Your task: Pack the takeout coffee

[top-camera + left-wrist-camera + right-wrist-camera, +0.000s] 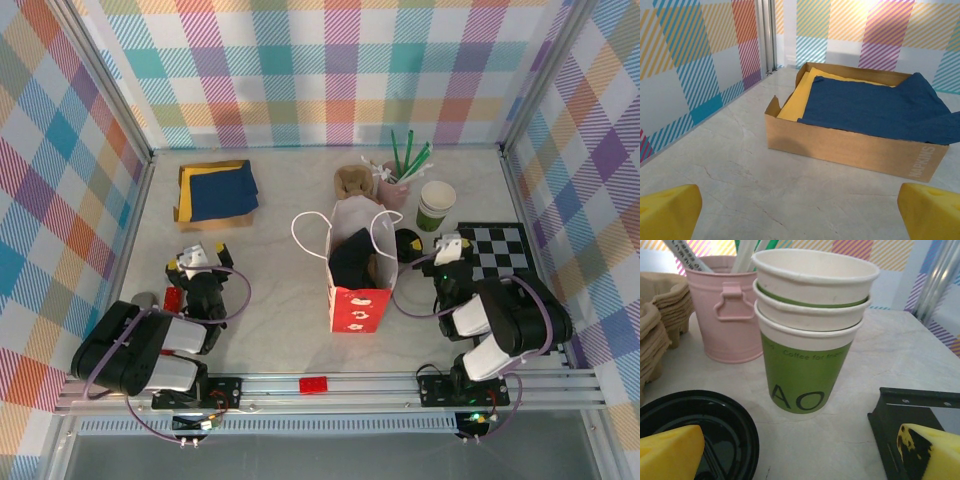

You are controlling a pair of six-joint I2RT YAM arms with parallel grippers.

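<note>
- Down in the paper bag (357, 300) there's a dark shape, probably a cloth (351, 260), can't tell for sure
- left gripper (200, 255) and right gripper (447, 247) sit either side of the bag, well apart from it, jaws wide, holding nothing

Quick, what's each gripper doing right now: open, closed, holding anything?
Left gripper: open, holding nothing.
Right gripper: open, holding nothing.

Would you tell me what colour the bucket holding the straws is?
The bucket is pink, shown best in the right wrist view.
</note>
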